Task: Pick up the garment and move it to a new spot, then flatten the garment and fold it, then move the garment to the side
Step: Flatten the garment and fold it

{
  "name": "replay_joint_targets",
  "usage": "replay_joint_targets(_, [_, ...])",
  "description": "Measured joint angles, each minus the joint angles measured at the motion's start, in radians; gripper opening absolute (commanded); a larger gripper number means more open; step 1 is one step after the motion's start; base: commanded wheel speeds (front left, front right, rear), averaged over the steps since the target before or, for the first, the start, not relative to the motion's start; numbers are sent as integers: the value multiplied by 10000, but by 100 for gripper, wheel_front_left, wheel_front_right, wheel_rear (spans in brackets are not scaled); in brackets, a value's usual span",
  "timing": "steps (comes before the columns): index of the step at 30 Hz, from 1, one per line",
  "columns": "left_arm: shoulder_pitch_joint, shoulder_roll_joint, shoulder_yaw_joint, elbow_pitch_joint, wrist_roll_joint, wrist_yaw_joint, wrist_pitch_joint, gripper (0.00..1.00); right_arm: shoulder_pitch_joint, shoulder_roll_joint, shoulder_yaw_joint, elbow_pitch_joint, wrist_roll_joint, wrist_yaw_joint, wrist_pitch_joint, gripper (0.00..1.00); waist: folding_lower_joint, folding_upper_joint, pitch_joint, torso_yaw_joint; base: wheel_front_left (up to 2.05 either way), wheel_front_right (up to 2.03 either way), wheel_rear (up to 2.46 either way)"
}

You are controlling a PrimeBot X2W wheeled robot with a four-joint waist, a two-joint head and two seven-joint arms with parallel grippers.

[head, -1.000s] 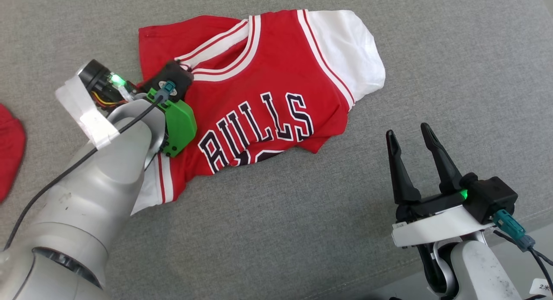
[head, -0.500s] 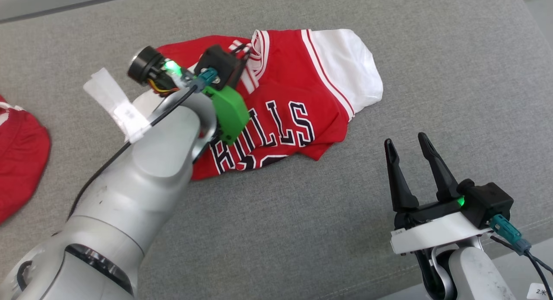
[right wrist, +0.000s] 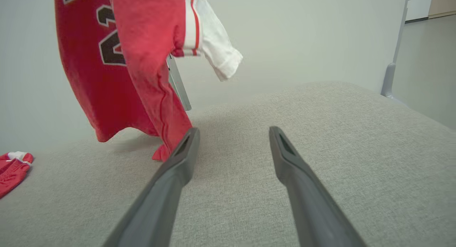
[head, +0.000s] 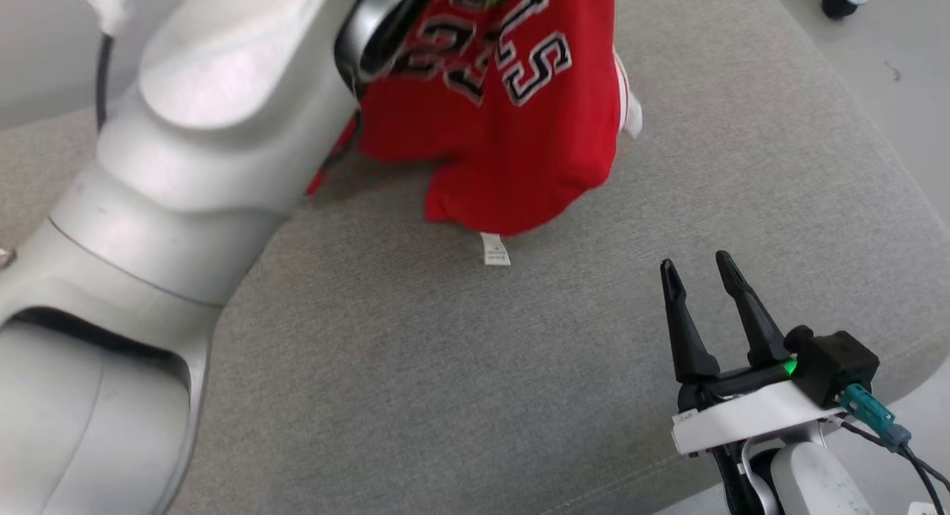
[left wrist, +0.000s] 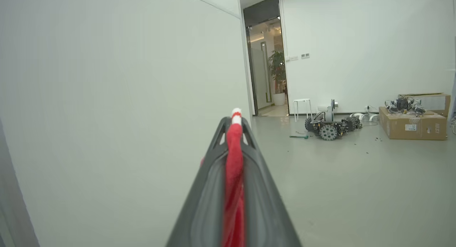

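**anon1:** So what's the setup here, left side first?

**anon2:** The left arm [head: 185, 129] is hoisted way up across the frame, wrist roughly level, fingers aimed out at the room. The left gripper [left wrist: 233, 124] is clamped tight on a red-and-white edge of the shirt [head: 512, 129]. The shirt dangles lengthwise straight down from it, hem right at the grey cushion [head: 445, 366], though I can't tell if it's brushing it. A little white tag [head: 495, 249] pokes out below the hem.

**anon1:** And the right one?

**anon2:** The right gripper [head: 695, 263] sits low over the cushion, fingers spread wide, nothing in them. The shirt's off to its left and farther out, so I'd guess the left arm does the carrying to the new spot.
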Motion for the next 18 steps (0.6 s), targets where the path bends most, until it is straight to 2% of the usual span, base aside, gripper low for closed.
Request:
replay_joint_targets(5, [-1263, -259, 1197, 552, -472, 748, -771, 0, 133, -4, -102, 31, 31, -2, 0, 100, 0, 0, -256, -292, 0, 0, 0])
replay_joint_targets(8, [-1186, -299, 1584, 757, -802, 803, -951, 0, 169, -4, -207, 2, 109, 0, 0, 100, 0, 0, -315, -271, 0, 0, 0])
replay_joint_targets(10, [-604, -311, 1618, 857, -1093, 729, -949, 0, 214, -8, -234, 2, 115, -2, 0, 100, 0, 0, -329, -175, 0, 0, 0])
replay_joint_targets(13, [1098, -150, 1513, 892, -1400, 640, -888, 0, 270, 2, -313, 4, 86, 0, 0, 100, 0, 0, -329, 66, 0, 0, 0])
replay_joint_targets(15, [2364, 259, 1459, 752, -1446, 658, -940, 0, 304, -4, -418, -4, 4, -2, 0, 100, 0, 0, -339, 278, 0, 0, 0])
replay_joint_targets(18, [4298, 918, 1511, 188, -1231, 909, -1051, 0, 317, 4, -495, -15, -125, 0, 0, 100, 0, 0, -356, 595, 0, 0, 0])
